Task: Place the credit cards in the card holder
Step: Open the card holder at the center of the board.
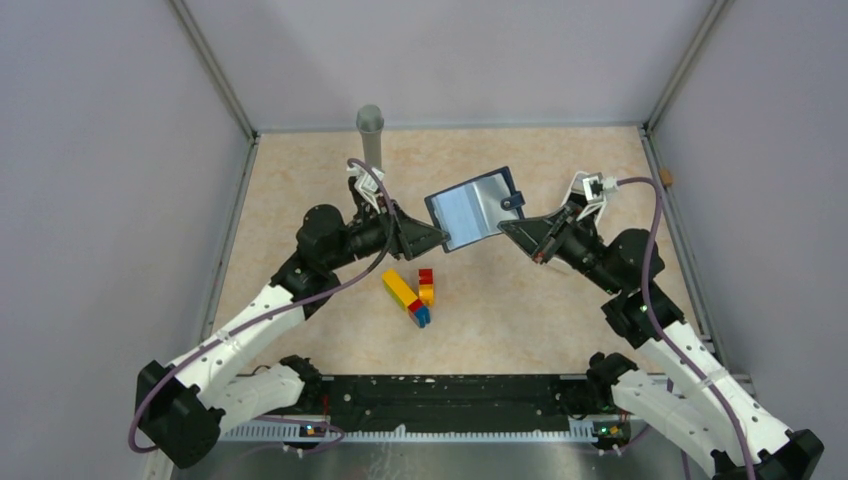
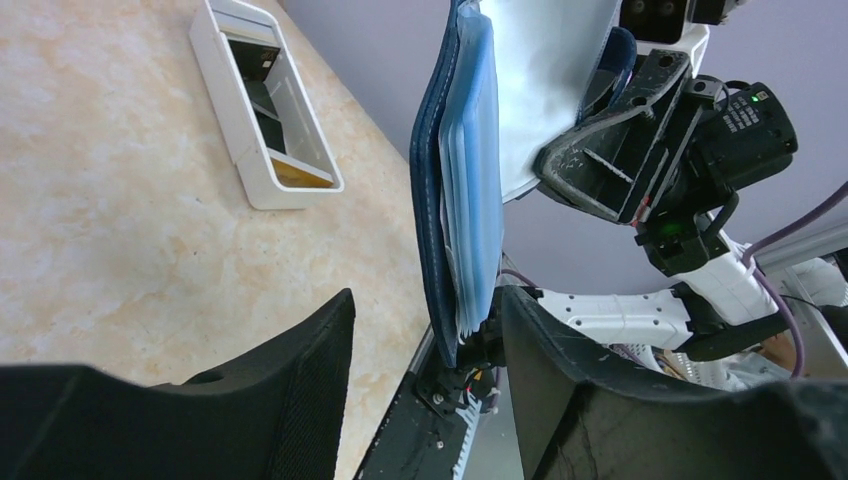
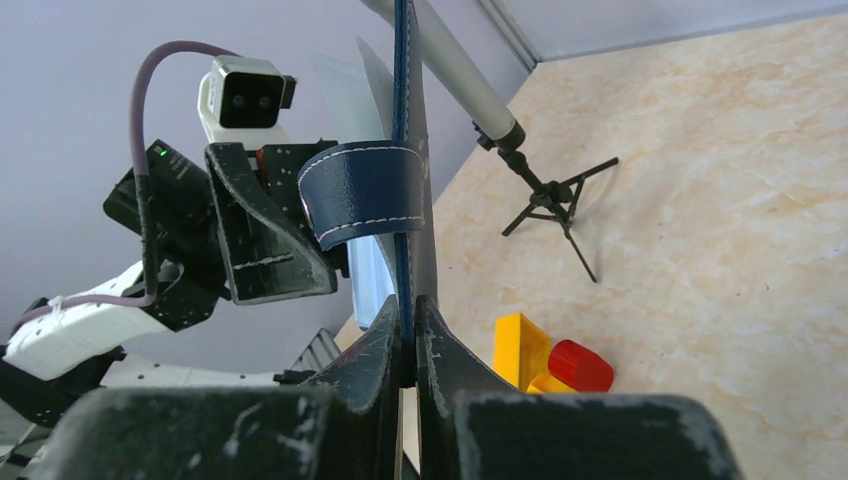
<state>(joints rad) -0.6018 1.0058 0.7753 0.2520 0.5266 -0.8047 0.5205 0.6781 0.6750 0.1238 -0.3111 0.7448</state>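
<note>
From above, the white tray [image 2: 292, 197] was mostly hidden beneath the right gripper, and whether the raised card holder's pale slots held a card could not be told. In the left wrist view the tray lay on the table with 1 yellow-gold credit card [image 2: 300, 176] at one end; its other contents were dark and unclear. The holder hung open above the far middle of the table, its right edge pinched in the closed right gripper [image 3: 408, 315]. The left gripper [image 2: 428, 310] stood open, its 2 fingers straddling the holder's left edge.
</note>
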